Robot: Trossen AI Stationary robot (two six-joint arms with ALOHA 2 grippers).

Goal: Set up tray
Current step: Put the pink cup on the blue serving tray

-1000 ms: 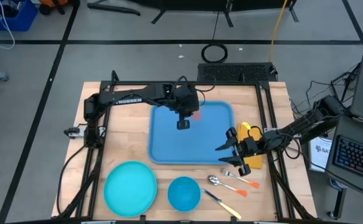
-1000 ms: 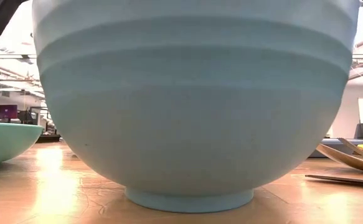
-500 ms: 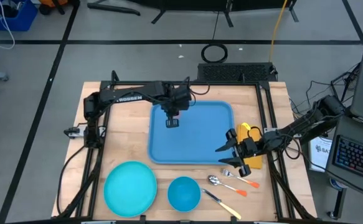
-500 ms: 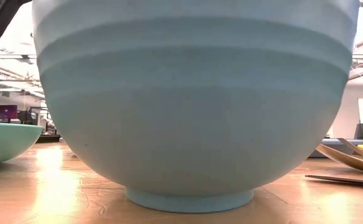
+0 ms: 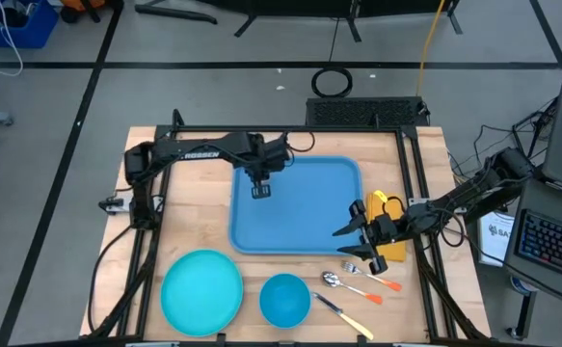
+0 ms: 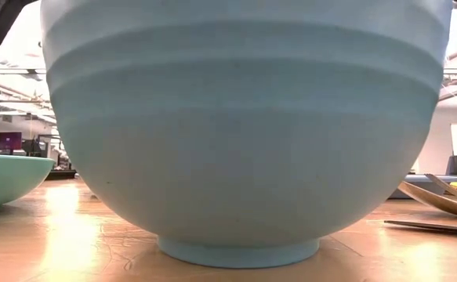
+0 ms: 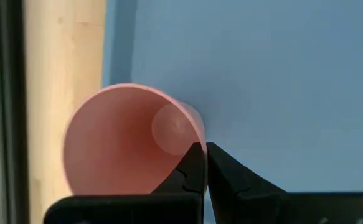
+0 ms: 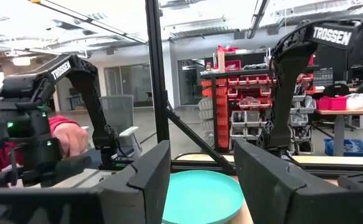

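The blue tray [image 5: 295, 205] lies flat on the wooden table [image 5: 189, 207], toward the far middle, and looks like stiff, light plastic with a smooth and probably slippery floor; its raised rim is the sensible place to grip if it has to be shifted, though for this job it more likely just receives dishes. The left gripper [image 7: 205, 163] is clamped on the wall of a pink cup [image 7: 128, 140], its two dark fingers pressed nearly together with the thin rim between them (a light, slightly flexible thing by the look of it, so a firm pinch could deform it). In the high view the left arm reaches from the left across the table, its gripper [image 5: 260, 187] hanging over the tray's far-left part close to the tray's edge; the wrist view shows the cup over blue tray with bare wood just beside it. The right gripper [image 5: 356, 233] waits with its fingers partly open and nothing between them, at the tray's near-right corner, beside a yellow object [image 5: 388, 224] and near the cutlery [image 5: 358, 280]. A turquoise plate [image 5: 201, 292] and a blue bowl [image 5: 284, 299] sit at the near edge, close to the tray.
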